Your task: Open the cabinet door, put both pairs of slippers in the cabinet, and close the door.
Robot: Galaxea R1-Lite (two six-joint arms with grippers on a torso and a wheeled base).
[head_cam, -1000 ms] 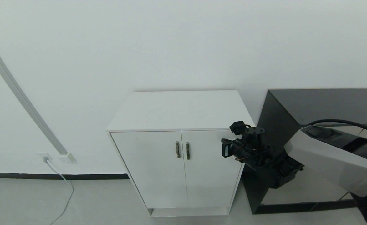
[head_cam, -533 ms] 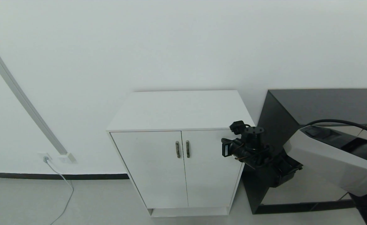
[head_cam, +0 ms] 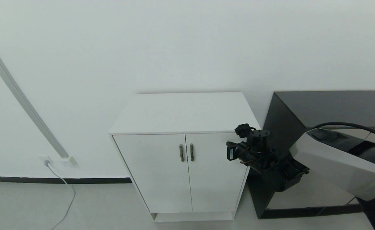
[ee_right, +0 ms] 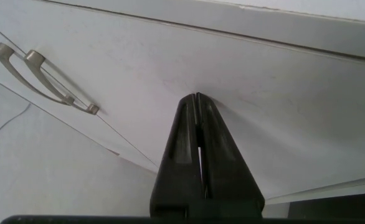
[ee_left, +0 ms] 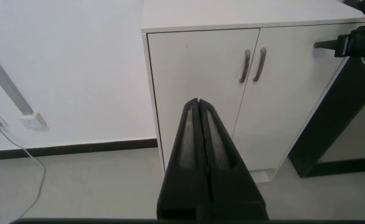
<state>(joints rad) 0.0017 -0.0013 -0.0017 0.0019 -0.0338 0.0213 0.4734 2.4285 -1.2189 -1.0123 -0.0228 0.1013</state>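
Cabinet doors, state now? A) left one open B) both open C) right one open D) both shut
D: both doors sit flush, with the handles side by side at the centre seam; the right pincer is clear of the handles.

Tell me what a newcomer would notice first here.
The white cabinet stands against the wall, both doors shut, its two handles side by side at the middle. The right gripper, shut, sits close before the right door. A black-framed cabinet stands to the white one's right.
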